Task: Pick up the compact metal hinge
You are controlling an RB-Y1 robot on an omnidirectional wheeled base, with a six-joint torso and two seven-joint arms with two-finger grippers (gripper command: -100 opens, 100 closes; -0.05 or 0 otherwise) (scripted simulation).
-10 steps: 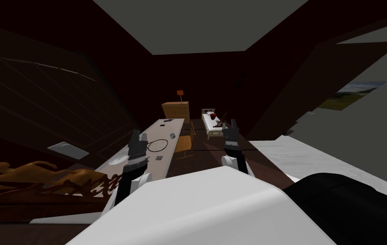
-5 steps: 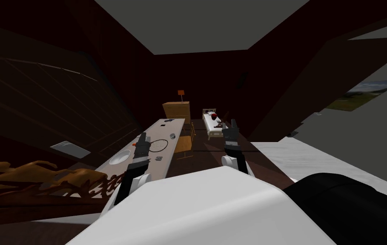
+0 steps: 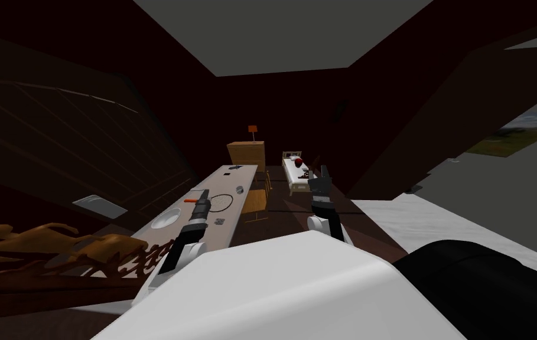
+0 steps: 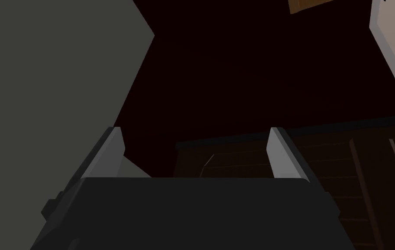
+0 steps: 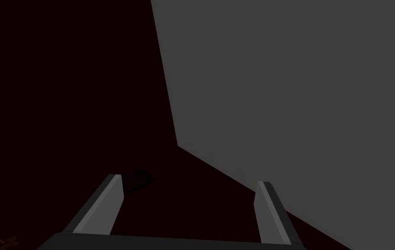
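Head view: hinge [image 3: 221, 221], I think, is the small dark bit near the table [image 3: 214, 180] edge | left gripper [image 3: 202, 195] hovers near it, fingers spread, empty | right gripper [image 3: 322, 173] spread too, off to the side | risk: blades could nudge the hinge off the edge

Long pale table [image 3: 233, 208]. White round dish [image 3: 165, 219] left of the left gripper [image 3: 204, 193] jaws, orange item [image 3: 191, 200] just left, wire ring [image 3: 221, 201] just right, small dark piece [image 3: 220, 221] right and nearer, grey round bit [image 3: 240, 189] beyond.
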